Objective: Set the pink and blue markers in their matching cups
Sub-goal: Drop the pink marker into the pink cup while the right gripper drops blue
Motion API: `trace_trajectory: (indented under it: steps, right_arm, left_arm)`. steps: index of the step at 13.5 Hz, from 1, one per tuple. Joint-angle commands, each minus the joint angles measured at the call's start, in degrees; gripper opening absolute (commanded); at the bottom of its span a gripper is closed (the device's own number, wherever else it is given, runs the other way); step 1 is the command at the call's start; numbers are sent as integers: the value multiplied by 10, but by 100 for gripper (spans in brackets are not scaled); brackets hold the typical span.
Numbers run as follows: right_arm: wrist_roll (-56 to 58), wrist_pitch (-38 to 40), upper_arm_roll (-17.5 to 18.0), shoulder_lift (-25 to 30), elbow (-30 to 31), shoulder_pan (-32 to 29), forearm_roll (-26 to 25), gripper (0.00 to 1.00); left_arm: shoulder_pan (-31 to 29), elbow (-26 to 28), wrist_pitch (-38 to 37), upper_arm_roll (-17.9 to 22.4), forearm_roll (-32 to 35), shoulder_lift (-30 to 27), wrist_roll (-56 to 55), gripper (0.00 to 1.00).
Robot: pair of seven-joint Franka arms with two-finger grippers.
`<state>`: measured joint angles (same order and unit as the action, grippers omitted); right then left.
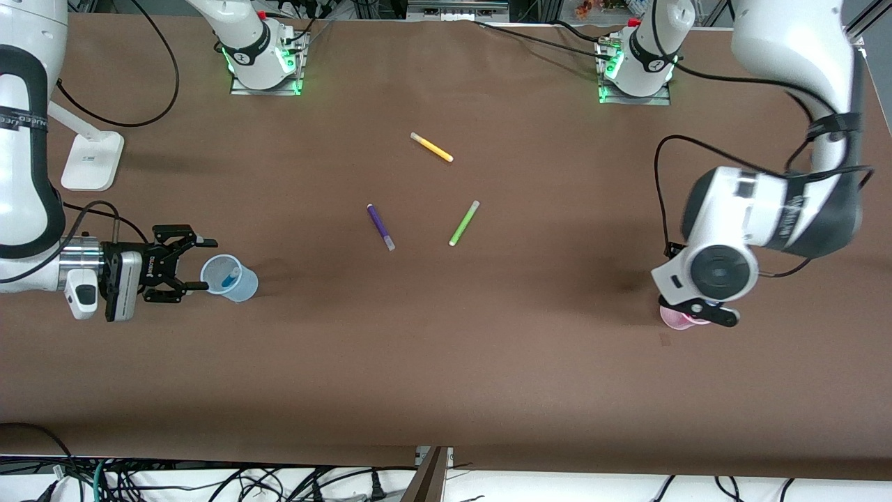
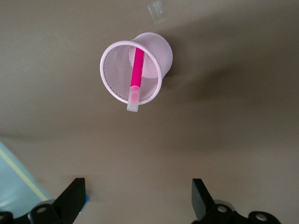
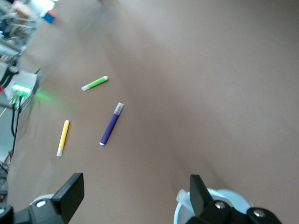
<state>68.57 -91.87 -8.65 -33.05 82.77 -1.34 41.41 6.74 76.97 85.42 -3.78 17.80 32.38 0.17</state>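
Observation:
The pale blue cup [image 1: 235,280] stands near the right arm's end of the table with the blue marker [image 1: 229,277] inside it. My right gripper [image 1: 204,264] is open and empty, well higher than the cup's rim. In the right wrist view the cup's rim [image 3: 233,195] and the marker's clear cap [image 3: 182,196] show by one finger [image 3: 198,192]. The pale pink cup [image 1: 677,318] stands near the left arm's end, mostly hidden by my left wrist. In the left wrist view the pink marker [image 2: 137,72] leans in the pink cup [image 2: 153,57], its pale cap over the rim. My left gripper [image 2: 138,198] is open and empty above it.
A purple marker [image 1: 380,226], a lime-green marker [image 1: 464,223] and a yellow marker [image 1: 431,147] lie in the middle of the table, farther from the front camera than both cups. They also show in the right wrist view. A white stand base [image 1: 90,160] sits at the right arm's end.

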Motion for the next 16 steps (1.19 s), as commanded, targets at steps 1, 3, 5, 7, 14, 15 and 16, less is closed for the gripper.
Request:
trace_trajectory:
  steps: [1,3,5,7,14,15,16]
  right_arm:
    - [-169,14,5,6,-67,20,-87,100]
    - [-297,20,0,9,-74,49,-120,100]
    - [-415,39,2,10,-97,74,-178,100]
    - [-519,60,4,9,-106,79,-187,100]
    - [-760,48,64,142,22,83,-356,100]
    - [-760,35,64,171,55,81,-357,100]
    - [-754,17,64,204,89,80,-358,100]
  left_arm:
    - [-17,-35,-10,-4,-66,-26,-31,100]
    - [-27,-55,-10,-4,-86,-63,-31,100]
    - [-53,-59,-10,-4,-96,-109,-22,100]
    - [-103,-60,-11,-10,-127,-136,-21,100]
    - [-81,242,148,24,-156,-363,-32,100]
    - [-73,241,148,31,-156,-362,-29,100]
    - [-72,240,148,32,-157,-360,-27,100]
